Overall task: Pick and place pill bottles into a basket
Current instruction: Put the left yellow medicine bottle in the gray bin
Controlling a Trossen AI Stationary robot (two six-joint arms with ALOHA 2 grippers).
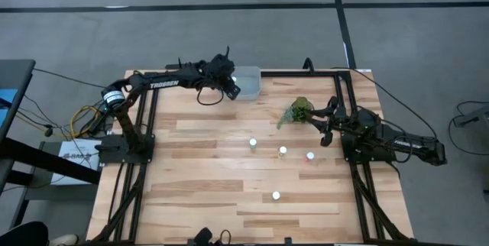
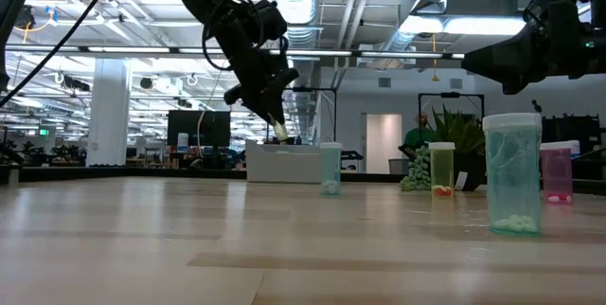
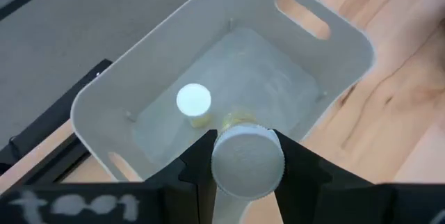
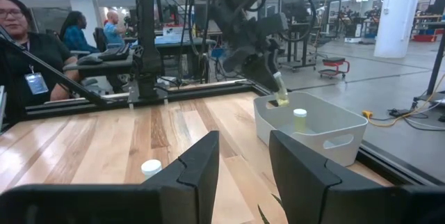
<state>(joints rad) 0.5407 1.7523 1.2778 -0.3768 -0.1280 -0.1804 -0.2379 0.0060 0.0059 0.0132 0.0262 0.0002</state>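
Observation:
My left gripper (image 1: 231, 87) is over the pale basket (image 1: 248, 82) at the table's far edge, shut on a yellowish pill bottle with a white cap (image 3: 247, 161). It also shows in the right wrist view (image 4: 280, 90) and the low view (image 2: 280, 132). One bottle (image 3: 193, 100) stands inside the basket. Several white-capped bottles stand upright on the table (image 1: 253, 144) (image 1: 283, 151) (image 1: 276, 195), and one of them is reddish (image 1: 310, 155). My right gripper (image 4: 243, 175) is open and empty at the table's right side, beside the plant. My left gripper pinches the bottle between its two fingers, one finger on each side, at the cap end (image 3: 245, 156). The fingers slant down from above, coming from the table's left. The bottle hangs tilted below the fingertips, lifted clear above the inside of the basket.
A green leafy plant (image 1: 298, 111) stands near my right gripper at the far right. A black metal frame (image 1: 348, 85) runs along the table's sides and far edge. People sit beyond the table (image 4: 28, 50). The near half of the wooden table holds only one bottle.

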